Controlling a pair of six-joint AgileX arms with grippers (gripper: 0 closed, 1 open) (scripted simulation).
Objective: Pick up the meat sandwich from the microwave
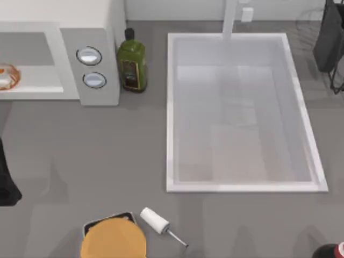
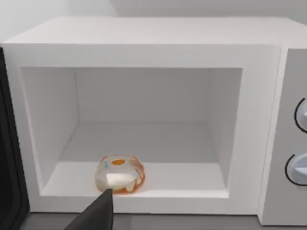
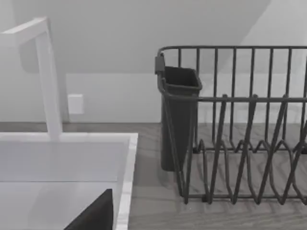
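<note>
Left gripper [image 2: 98, 211] hangs just outside the open microwave [image 2: 144, 43], and I cannot tell whether it is released or clenched; nothing appears to be held. The meat sandwich [image 2: 120, 174] lies straight ahead of it, at the front of the cavity floor, close to the lip and nearer the wall on the door's side.

Several things could go wrong from here, as I judge it. The dark door [image 2: 8, 163] stands open close beside the gripper, so drifting that way could strike it. The sandwich sits low behind the cavity's front lip, so too low an approach could catch the lip, and too high a one could close above the food. It is small and rounded, so an off-centre squeeze might squirt it deeper inside, or a blunt push might slide it towards the back wall.

The left arm [image 1: 5, 180] sits low before the microwave, its wrist held roughly level and aimed into the opening.

Farther away on the dial side stand a green bottle [image 1: 131, 62] and the sink [image 1: 172, 107]. The right gripper [image 3: 96, 214] is parked far off by the sink's edge, facing a dish rack [image 3: 240, 143].
</note>
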